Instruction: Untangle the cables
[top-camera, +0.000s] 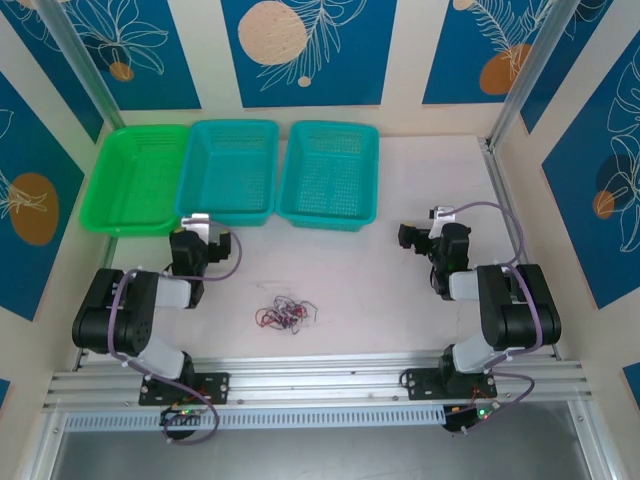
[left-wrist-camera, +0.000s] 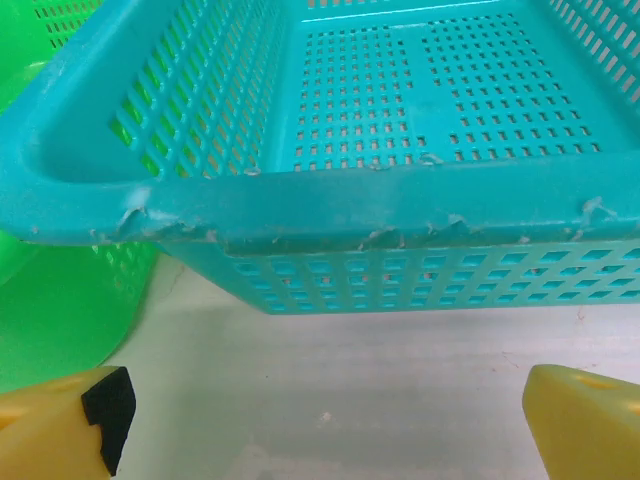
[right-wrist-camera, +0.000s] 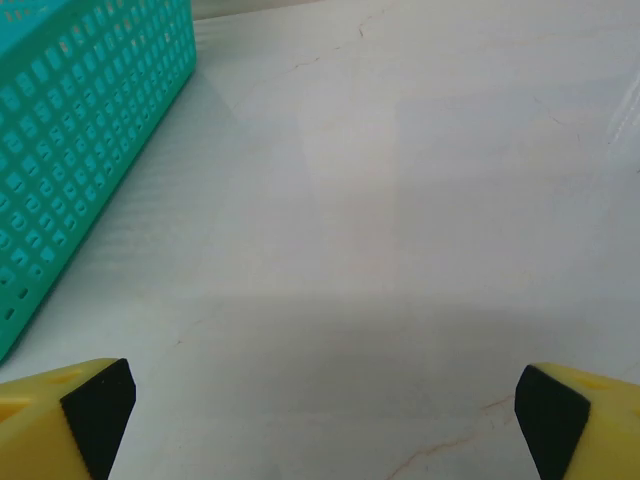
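small knot of thin red, dark and whitish cables (top-camera: 285, 315) lies on the pale worktop (top-camera: 380, 290), between the two arms, a bit nearer the left one, well in front of the baskets. not touched by anything. left hand (top-camera: 200, 228) is wide open and empty; in its wrist view the hand (left-wrist-camera: 320, 430) faces the near rim of the middle teal perforated plastic basket (left-wrist-camera: 350, 200), with the green plastic basket (top-camera: 135, 180) to its side. right hand (top-camera: 418, 236) is also wide open and empty, over bare worktop, well apart from the knot.

step looks like the first reach, nothing separated yet. to do it well: turn both hands inward and down onto the knot, one from each side. one hand pins an outer loop low against the worktop. the other picks one strand of one colour, not the clump. the wires are very thin, so close fully and right at the surface. pull slowly outward, watching for snags. risk: the whole knot drags along.
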